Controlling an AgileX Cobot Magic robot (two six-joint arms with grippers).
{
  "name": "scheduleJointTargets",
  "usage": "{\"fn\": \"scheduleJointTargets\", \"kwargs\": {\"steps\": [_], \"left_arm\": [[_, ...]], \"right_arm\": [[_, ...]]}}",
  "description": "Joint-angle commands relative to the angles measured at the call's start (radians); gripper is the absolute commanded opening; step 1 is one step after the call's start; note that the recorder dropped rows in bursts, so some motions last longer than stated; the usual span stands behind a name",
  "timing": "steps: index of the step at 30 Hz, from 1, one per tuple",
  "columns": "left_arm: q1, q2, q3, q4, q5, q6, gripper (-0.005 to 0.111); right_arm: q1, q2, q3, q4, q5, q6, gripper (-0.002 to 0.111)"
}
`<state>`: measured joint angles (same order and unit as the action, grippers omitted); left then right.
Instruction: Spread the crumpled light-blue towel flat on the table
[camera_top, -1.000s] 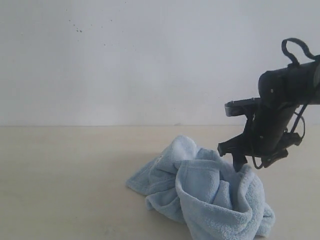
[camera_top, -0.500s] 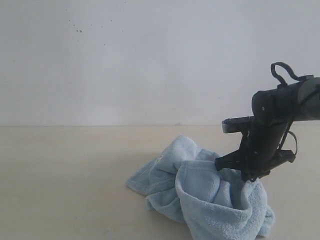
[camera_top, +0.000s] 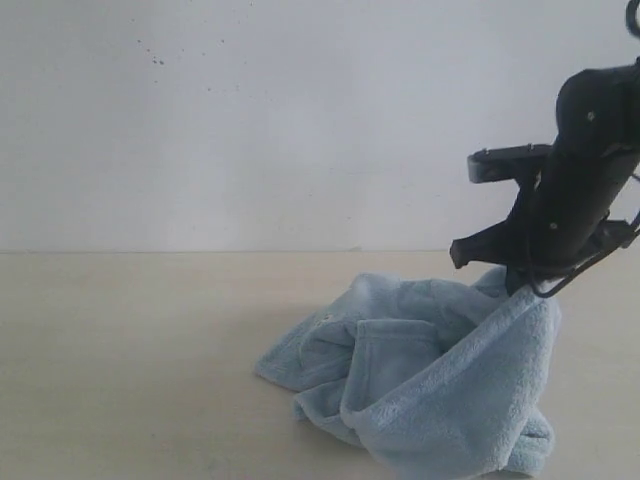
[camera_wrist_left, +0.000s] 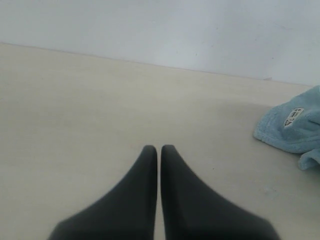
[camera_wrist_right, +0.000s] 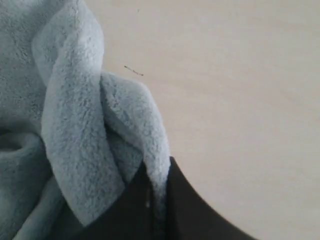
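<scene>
The table (camera_top: 120, 380) stretches wide and pale around the towel (camera_top: 440, 390), which sits on it in a crumpled heap. One edge of the towel rises to a peak on the side nearest my right arm. My right gripper (camera_wrist_right: 157, 175), directly above that raised edge, has its jaws pinched tight on a fold of the terry. I judge the grip was placed at an edge so that pulling up and away from the heap will open the folds. My left gripper (camera_wrist_left: 159, 150) is held high over the table, well apart from the towel's opposite side. Its jaws are pressed together on nothing, seemingly parked until a corner is free to take. The small white label (camera_wrist_left: 291, 116) lies face up on the towel's corner nearest that idle claw, likely marking a hem worth grabbing.
</scene>
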<state>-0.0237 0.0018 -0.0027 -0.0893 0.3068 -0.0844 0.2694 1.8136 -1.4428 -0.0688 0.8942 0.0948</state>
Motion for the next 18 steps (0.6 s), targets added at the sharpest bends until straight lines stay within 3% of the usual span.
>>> {"fn": "scheduleJointTargets", "kwargs": {"steps": [1,7,14,18], "left_arm": [[-0.008,-0.002,0.003,0.002,0.0,0.005,0.004],[-0.008,-0.002,0.003,0.002,0.0,0.005,0.004],[-0.008,-0.002,0.003,0.002,0.0,0.005,0.004],[-0.008,-0.002,0.003,0.002,0.0,0.005,0.004]], "right_arm": [[-0.007,-0.102,-0.005,-0.06,0.051,-0.008,0.0],[-0.01,-0.224,-0.005,-0.138,0.06,0.019,0.0],[-0.01,-0.36,0.005,-0.431,0.066,0.283,0.0],[-0.01,-0.396,0.042,-0.472,0.064,0.292,0.0]]}}
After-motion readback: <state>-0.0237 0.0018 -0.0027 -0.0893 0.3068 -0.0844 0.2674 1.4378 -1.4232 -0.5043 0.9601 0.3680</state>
